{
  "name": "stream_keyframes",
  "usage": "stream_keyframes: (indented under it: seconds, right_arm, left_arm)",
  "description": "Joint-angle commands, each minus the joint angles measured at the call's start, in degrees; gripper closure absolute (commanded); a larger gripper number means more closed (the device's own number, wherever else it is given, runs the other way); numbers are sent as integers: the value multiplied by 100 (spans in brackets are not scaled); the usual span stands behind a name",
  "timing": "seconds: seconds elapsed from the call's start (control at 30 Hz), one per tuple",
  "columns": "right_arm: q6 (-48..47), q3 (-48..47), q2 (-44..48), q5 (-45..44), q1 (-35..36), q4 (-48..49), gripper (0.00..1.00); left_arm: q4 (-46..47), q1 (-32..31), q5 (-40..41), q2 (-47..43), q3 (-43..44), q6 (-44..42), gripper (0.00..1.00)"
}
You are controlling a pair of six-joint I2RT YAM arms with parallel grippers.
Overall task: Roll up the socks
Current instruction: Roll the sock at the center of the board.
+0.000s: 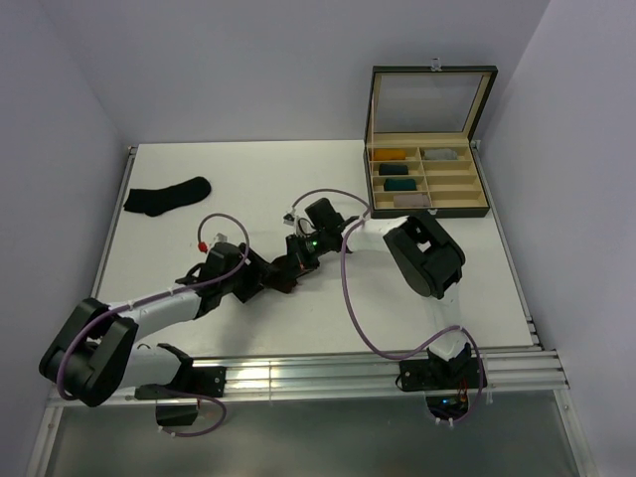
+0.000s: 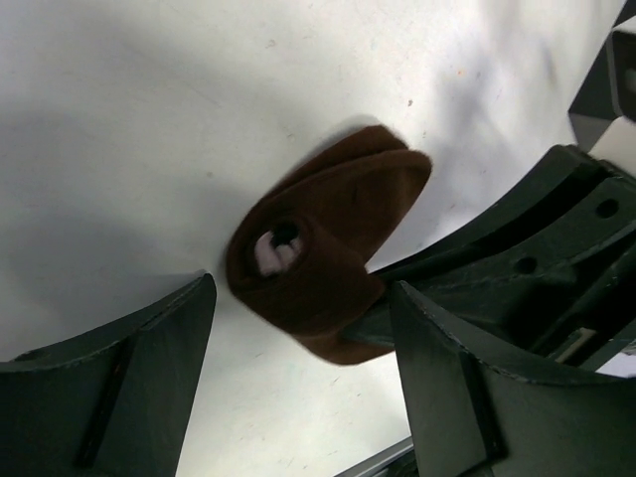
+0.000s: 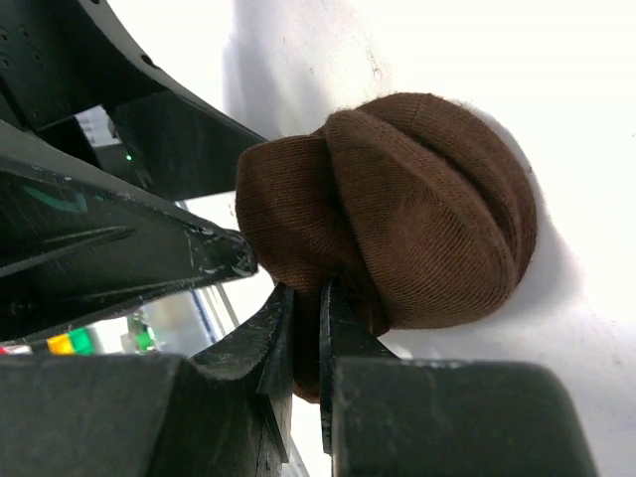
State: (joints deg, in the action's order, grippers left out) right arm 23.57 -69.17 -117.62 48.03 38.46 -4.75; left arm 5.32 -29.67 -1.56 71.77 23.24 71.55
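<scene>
While the right gripper (image 3: 308, 323) is pinching a fold of the rolled brown sock (image 3: 417, 209) on the table (image 1: 248, 169), the left gripper (image 2: 303, 308) is straddling it, jaws apart. The final tuck seems to be finishing; next calls for closing the left gripper on the brown sock and releasing the right, then gripping again with the right. The compartmented box (image 1: 437, 212) is holding mustard, teal and grey bundles (image 1: 398, 184).

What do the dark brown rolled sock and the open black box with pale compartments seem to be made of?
Dark brown rolled sock: soft knitted fabric, matt; fine knit ribs and fuzzy edges show. Open black box: probably stiff board or wood with a dark matt cover; its pale dividers look wood-like. The lid panel looks clear, glass or plastic; I cannot tell which.
</scene>
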Motion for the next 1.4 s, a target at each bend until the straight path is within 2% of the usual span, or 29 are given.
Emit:
stream_keyframes:
  seconds: [0.0,0.13,0.33,0.47,0.57,0.63,0.77,0.83,1.0,1.2,1.37]
  right_arm:
    - [279,271,-208,-206,13,-17,100]
    - [586,404,-226,-189,13,298,100]
    - [509,588,71,-469,13,405,99]
    - [140,703,590,-943,48,344,82]
    - [-273,878,1126,-1663,214,265,58]
    - [-545,975,1399,-2235,311,290,53]
    - [-933,1404,2223,-3394,723,614,48]
    - [-1249,1563,2462,-4217,952,861,47]
    - [-2021,1828,2745,-5618,1917,1301,44]
    - [-2664,1775,2315,-6901,2693,1741,41]
    - [-2972,1626,1700,-7404,3080,1961,39]
  left_arm:
    - [399,-74,130,214,-31,272,24]
    - [93,-144,358,434,66,307,29]
    - [-285,-188,543,522,109,307,50]
    - [-697,-188,596,680,347,-34,64]
    - [-848,-188,622,786,523,-237,73]
    - [-901,-188,587,830,602,-395,79]
    - [-1199,-179,517,997,909,-756,82]
    - [-1463,-188,508,1076,1164,-905,83]
    - [-1903,-188,411,1357,1682,-1345,83]
    - [-2123,-188,113,1779,2026,-1644,84]
    - [-2176,-179,16,1920,2114,-1758,84]
